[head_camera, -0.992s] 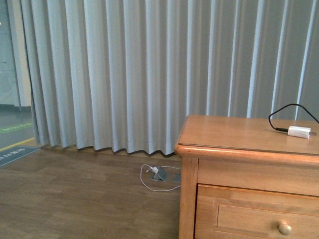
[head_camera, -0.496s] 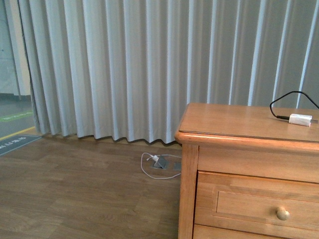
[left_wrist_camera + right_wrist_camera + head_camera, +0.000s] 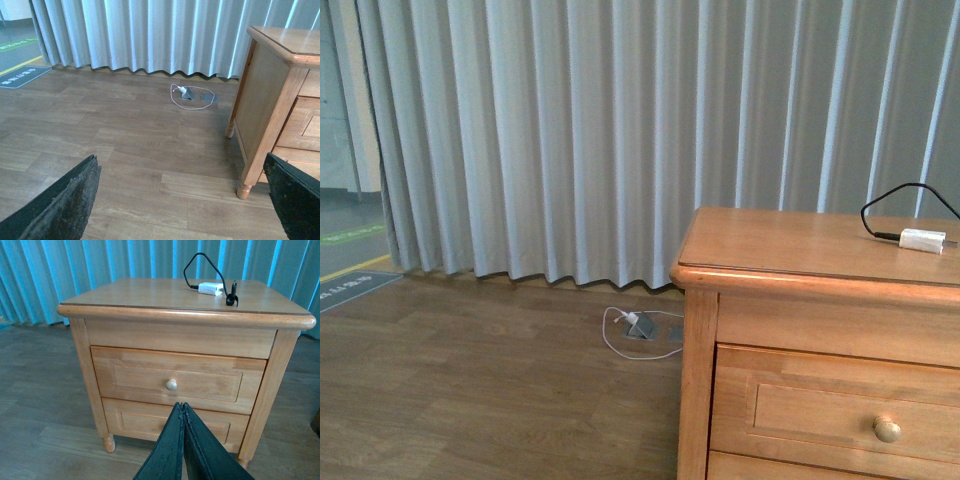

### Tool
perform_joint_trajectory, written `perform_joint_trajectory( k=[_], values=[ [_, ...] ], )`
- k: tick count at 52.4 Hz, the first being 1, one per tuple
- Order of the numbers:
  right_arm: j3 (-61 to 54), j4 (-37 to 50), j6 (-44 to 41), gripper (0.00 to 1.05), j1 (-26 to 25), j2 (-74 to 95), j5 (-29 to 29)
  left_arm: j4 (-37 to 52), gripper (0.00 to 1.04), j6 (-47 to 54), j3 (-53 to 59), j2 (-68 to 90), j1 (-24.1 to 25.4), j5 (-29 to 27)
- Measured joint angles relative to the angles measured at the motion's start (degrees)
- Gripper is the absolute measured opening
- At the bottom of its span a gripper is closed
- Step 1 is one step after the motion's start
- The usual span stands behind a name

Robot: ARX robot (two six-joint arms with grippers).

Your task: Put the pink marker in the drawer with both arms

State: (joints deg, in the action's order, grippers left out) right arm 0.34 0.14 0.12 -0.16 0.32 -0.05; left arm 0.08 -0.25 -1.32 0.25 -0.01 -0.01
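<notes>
The pink marker shows in no view. The dresser (image 3: 820, 300) stands at the right of the front view; its top drawer (image 3: 840, 415) with the round pale knob (image 3: 887, 429) is closed. In the right wrist view the top drawer (image 3: 140, 375) and its knob (image 3: 171, 385) face me. My right gripper (image 3: 181, 406) is shut and empty, its tip in front of the dresser just below the knob in the picture. My left gripper (image 3: 180, 162) is open wide and empty above the floor, to the left of the dresser (image 3: 265, 100). Neither arm shows in the front view.
A white adapter (image 3: 921, 240) with a black cable lies on the dresser top, also in the right wrist view (image 3: 210, 288). A similar lower drawer (image 3: 135, 422) is closed. A white cable loop (image 3: 640, 332) lies on the wooden floor by a floor socket. Grey curtains (image 3: 570, 140) hang behind.
The front view has shifted: the dresser sits a little higher in the picture than earlier. Over the last half second nothing has moved.
</notes>
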Motion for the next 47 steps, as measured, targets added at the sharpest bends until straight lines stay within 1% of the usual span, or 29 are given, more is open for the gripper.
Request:
perform_joint_trajectory(
  k=[9, 10, 28, 29, 37, 38, 41, 47],
  values=[
    [0.0, -0.1, 0.0, 0.01, 0.0, -0.1, 0.0, 0.0, 0.99, 0.0, 0.0, 0.0, 0.0, 0.0],
    [0.0, -0.1, -0.1, 0.04, 0.0, -0.1, 0.0, 0.0, 0.99, 0.0, 0.0, 0.0, 0.0, 0.0],
    [0.0, -0.1, -0.1, 0.67, 0.0, -0.1, 0.0, 0.0, 0.99, 0.0, 0.0, 0.0, 0.0, 0.0],
    [0.0, -0.1, -0.1, 0.69, 0.0, -0.1, 0.0, 0.0, 0.99, 0.0, 0.0, 0.0, 0.0, 0.0],
    [0.0, -0.1, -0.1, 0.97, 0.0, -0.1, 0.0, 0.0, 0.99, 0.0, 0.0, 0.0, 0.0, 0.0],
    [0.0, -0.1, 0.0, 0.98, 0.0, -0.1, 0.0, 0.0, 0.99, 0.0, 0.0, 0.0, 0.0, 0.0],
    [0.0, -0.1, 0.0, 0.96, 0.0, -0.1, 0.0, 0.0, 0.99, 0.0, 0.0, 0.0, 0.0, 0.0],
    [0.0, -0.1, 0.0, 0.96, 0.0, -0.1, 0.0, 0.0, 0.99, 0.0, 0.0, 0.0, 0.0, 0.0]
  ],
)
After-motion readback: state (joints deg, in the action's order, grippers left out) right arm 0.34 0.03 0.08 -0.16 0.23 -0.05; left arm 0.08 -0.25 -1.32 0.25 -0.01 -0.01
